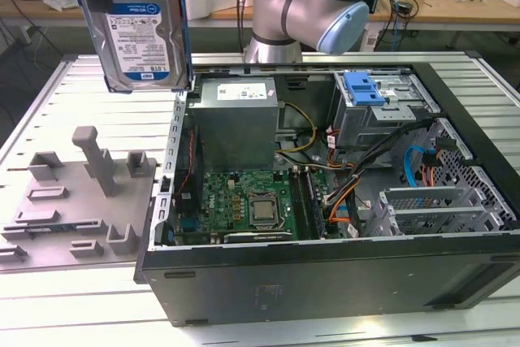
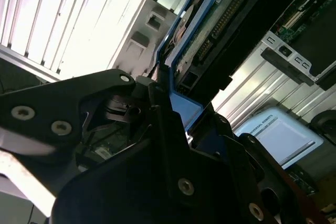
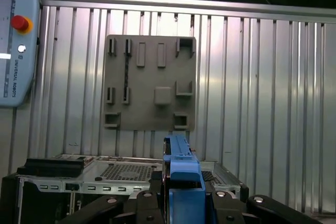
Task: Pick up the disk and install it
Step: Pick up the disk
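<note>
The disk [image 1: 142,30] is a silver drive with a white-and-blue label in a blue carrier frame. It hangs upright high in the air at the exterior view's left, above the corner of the open computer case [image 1: 325,274]. My gripper [image 3: 181,199] is shut on the disk, with black fingers [image 3: 144,203] on both sides of the blue carrier's edge [image 3: 180,174]. The second wrist view shows the disk's connector side [image 2: 220,30] reaching out from the black gripper body [image 2: 157,182].
Inside the case, a metal drive cage with a blue latch [image 1: 363,87] sits at the back right, beside a power supply [image 1: 236,119], motherboard [image 1: 252,205] and cables. A grey fixture plate [image 1: 77,193] lies on the ribbed table left of the case. A pendant [image 3: 16,40] hangs nearby.
</note>
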`<move>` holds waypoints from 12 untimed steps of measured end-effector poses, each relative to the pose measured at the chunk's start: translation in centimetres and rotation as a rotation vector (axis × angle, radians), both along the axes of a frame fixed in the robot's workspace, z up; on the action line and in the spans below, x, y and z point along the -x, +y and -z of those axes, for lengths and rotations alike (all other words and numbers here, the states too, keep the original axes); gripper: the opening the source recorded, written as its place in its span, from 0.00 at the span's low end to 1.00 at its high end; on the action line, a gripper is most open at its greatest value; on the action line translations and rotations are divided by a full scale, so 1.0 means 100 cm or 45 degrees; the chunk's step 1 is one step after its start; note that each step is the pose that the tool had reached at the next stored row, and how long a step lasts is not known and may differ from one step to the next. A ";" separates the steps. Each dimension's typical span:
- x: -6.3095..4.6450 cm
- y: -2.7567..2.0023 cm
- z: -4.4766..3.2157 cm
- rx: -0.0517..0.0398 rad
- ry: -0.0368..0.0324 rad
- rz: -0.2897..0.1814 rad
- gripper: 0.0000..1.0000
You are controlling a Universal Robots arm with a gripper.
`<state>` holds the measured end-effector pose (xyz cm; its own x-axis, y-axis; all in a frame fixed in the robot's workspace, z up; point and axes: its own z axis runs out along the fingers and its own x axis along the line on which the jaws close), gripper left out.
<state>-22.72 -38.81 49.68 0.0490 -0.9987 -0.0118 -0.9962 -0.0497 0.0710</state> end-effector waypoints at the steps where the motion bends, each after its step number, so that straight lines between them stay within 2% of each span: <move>1: -0.004 -0.0026 -0.0003 0.000 0.0058 0.000 0.37; 4: -0.014 -0.0086 -0.0014 0.000 0.0187 0.000 0.37; 7: -0.023 -0.0124 -0.0025 0.000 0.0279 0.000 0.37; 12: -0.040 -0.0179 -0.0043 0.000 0.0329 -0.004 0.37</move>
<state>-18.70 -40.60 50.11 0.0515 -0.9986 -0.0131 -0.9939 -0.0525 0.0968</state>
